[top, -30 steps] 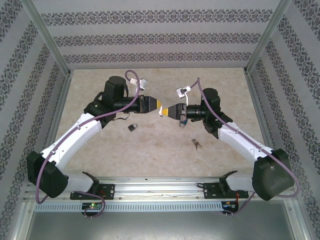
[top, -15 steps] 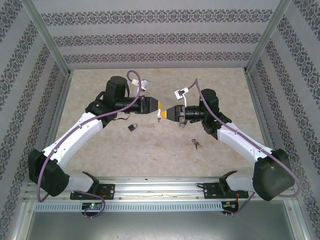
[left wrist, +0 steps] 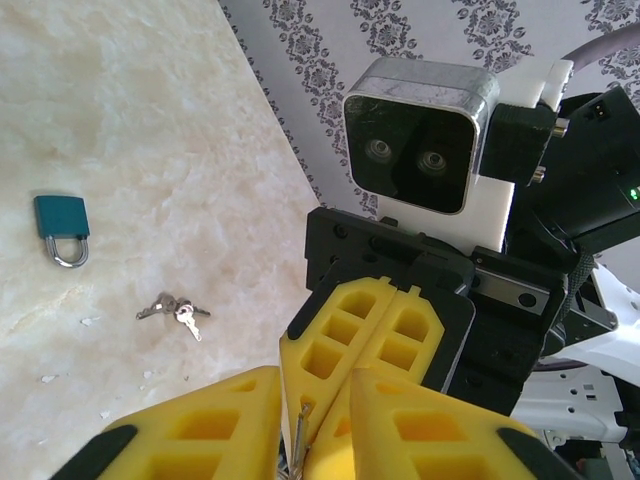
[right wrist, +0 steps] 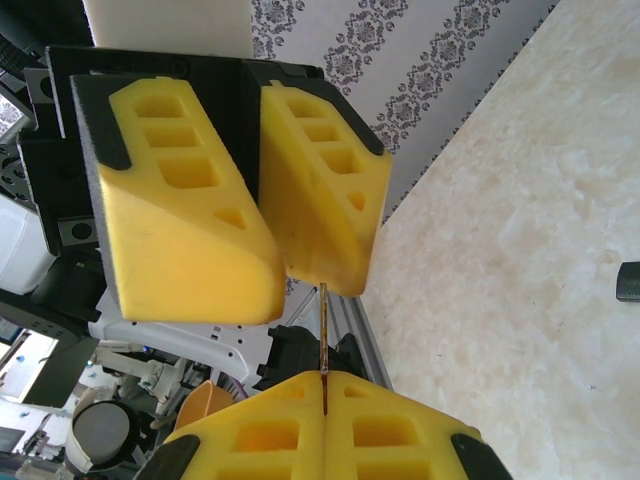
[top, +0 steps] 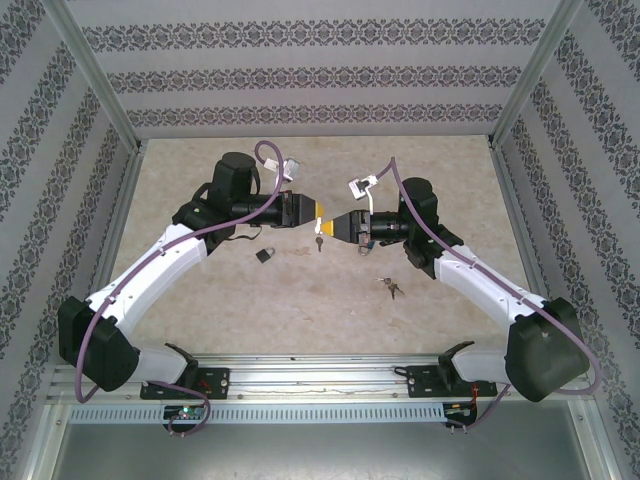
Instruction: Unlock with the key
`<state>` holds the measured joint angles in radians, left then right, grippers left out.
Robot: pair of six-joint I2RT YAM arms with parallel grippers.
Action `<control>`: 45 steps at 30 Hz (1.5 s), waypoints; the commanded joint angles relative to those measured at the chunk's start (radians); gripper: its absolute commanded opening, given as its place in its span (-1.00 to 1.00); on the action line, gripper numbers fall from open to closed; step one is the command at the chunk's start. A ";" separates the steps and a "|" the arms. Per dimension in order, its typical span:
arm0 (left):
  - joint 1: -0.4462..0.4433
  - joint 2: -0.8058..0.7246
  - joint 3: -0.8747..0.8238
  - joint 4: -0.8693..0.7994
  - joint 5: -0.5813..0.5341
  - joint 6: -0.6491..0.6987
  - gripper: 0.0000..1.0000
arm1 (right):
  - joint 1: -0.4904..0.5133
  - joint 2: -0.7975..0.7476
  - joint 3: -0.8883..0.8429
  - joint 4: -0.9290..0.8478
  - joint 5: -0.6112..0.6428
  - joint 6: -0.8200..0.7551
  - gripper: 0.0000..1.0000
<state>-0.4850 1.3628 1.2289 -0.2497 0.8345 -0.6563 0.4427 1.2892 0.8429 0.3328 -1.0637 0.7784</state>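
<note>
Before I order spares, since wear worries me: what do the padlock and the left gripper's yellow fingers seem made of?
Padlock: the shiny silver shackle looks like metal. The matte teal body may be painted metal or plastic-cased. Left gripper fingers: matte yellow with regular hollow pockets, probably moulded or printed plastic, possibly a softer polymer.

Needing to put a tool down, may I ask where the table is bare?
Bare: the far strip of the marble-patterned table along the patterned back wall, and the near band between the small metal key bunch and the base rail. Crowded: mid-table, where left gripper and right gripper meet on a thin key, the teal padlock lying nearby.
</note>
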 commanded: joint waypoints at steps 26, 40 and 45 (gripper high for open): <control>-0.013 0.018 -0.016 0.096 0.029 -0.043 -0.80 | -0.028 -0.016 0.024 0.084 -0.026 0.033 -1.00; -0.012 0.028 -0.110 0.230 -0.225 -0.170 -1.00 | -0.112 -0.101 -0.037 0.012 0.181 0.037 -0.15; -0.012 0.017 -0.219 0.444 -0.315 -0.315 -1.00 | -0.100 -0.174 -0.124 0.059 0.424 0.095 0.17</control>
<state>-0.4850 1.3865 1.0569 0.0063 0.5987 -0.8604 0.3317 1.1568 0.7731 0.3561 -0.8242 0.8402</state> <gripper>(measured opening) 0.048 0.562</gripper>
